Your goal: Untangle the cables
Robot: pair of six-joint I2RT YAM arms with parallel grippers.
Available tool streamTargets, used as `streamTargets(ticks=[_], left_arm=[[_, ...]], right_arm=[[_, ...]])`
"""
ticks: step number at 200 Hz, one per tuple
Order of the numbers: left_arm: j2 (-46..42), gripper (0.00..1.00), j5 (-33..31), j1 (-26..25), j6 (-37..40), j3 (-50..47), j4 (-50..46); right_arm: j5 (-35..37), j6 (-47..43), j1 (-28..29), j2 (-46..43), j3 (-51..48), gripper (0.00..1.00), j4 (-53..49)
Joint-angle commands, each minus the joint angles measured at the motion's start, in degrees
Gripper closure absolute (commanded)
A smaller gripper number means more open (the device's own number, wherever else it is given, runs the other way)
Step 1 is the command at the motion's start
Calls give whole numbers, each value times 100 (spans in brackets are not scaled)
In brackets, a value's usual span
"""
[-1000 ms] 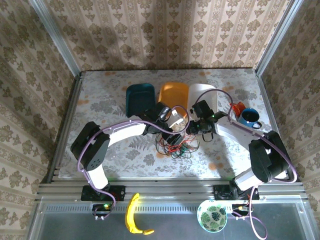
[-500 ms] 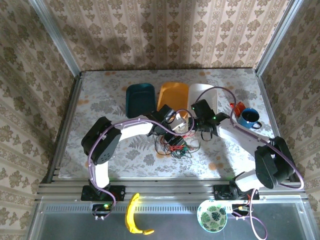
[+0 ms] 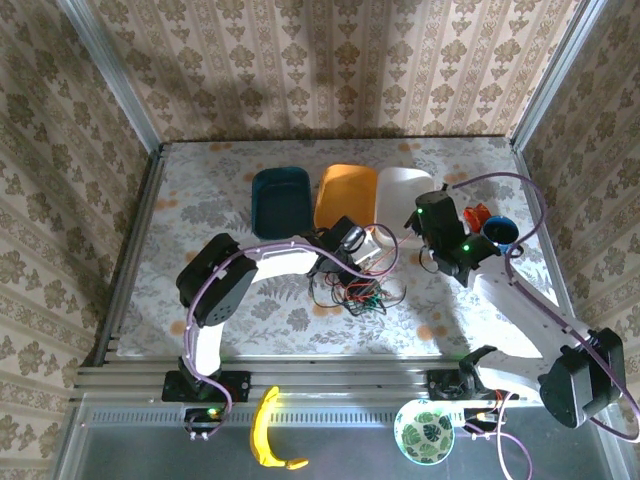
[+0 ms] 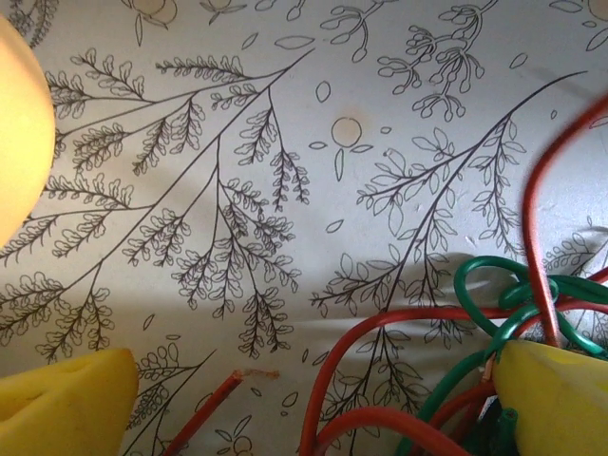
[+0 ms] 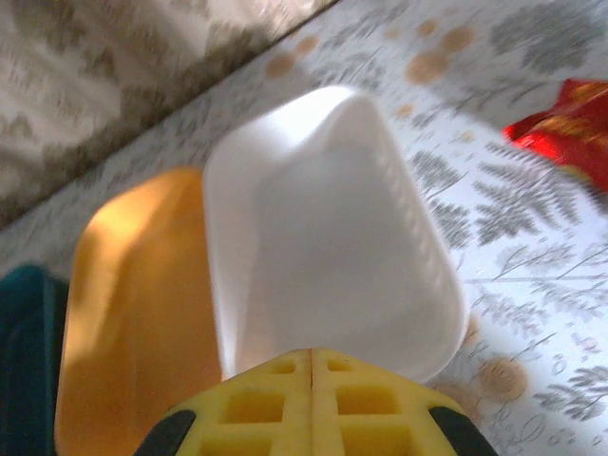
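Left arm: the left gripper [image 3: 352, 250] is hanging low over the table [image 3: 200, 200] near its centre, fingers spread wide and pinching nothing.
Left arm, wrist view: the left gripper [image 4: 304, 408] is showing bare patterned table between its yellow fingers [image 4: 57, 404]; the finger on the right of that view is touching green and red strands.
Right arm: the right gripper [image 3: 428, 215] is hovering over the right edge of the white bin [image 3: 400, 190], well apart from the tangle.
Right arm, wrist view: the right gripper [image 5: 312, 399] is holding its two yellow fingers pressed together, with a red cable pinched between them.
Task item: the cables [image 3: 350, 292] are lying in one tangled bundle of red, green and black loops at the middle of the table, just on the near side of the left gripper.
Strand detail: a red cable [image 4: 380, 328] is curving under a knot of green cable [image 4: 513, 285]; one cut red end is lying loose to their left.
Containers: a teal bin [image 3: 280, 198], an orange bin [image 3: 345, 192] and the white bin are sitting side by side, left to right, beyond the cables.
Far right: a red packet [image 3: 478, 215] is lying just beside a blue cup [image 3: 500, 232].
Near ledge: a banana [image 3: 265, 435] and a patterned bowl [image 3: 424, 430] are resting in front of the arm bases.
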Motion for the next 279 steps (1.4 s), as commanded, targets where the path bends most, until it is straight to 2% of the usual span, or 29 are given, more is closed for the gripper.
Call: streamTargets(ticks=[1,37,72,99,129,200,226,260,279], left_arm=[[226,1,-663,-58,345,-454,-541],[38,0,-822,-55,379,-776,-465],[-35,0,-871,-28,417,-933,-450],[-34,0,-863,21,423,-1001,-407],[-78,0,-750,136,373,-1117,-301],[-199,0,-656,251,245,-1350,-118],[-253,0,-652,251,191,-1394,-91],[-298,0,-617,253,123,-1470,17],[-312,0,-617,274,93,-1515,101]], right_arm=[[752,291,-422,-314,143,100,64],[920,-327,-1213,-806,192,100,3],[929,-832,-1724,-1177,342,100,17],[1097,-830,-1959,-1414,364,100,66],[814,-611,-2318,-1577,495,100,28],[803,-1086,-2620,-1823,1075,100,77],[261,-1591,-2661,-1709,1447,100,113],[-1115,-2120,-2656,-1302,2223,100,109],[-2039,-2129,-2664,-1131,2443,100,574]])
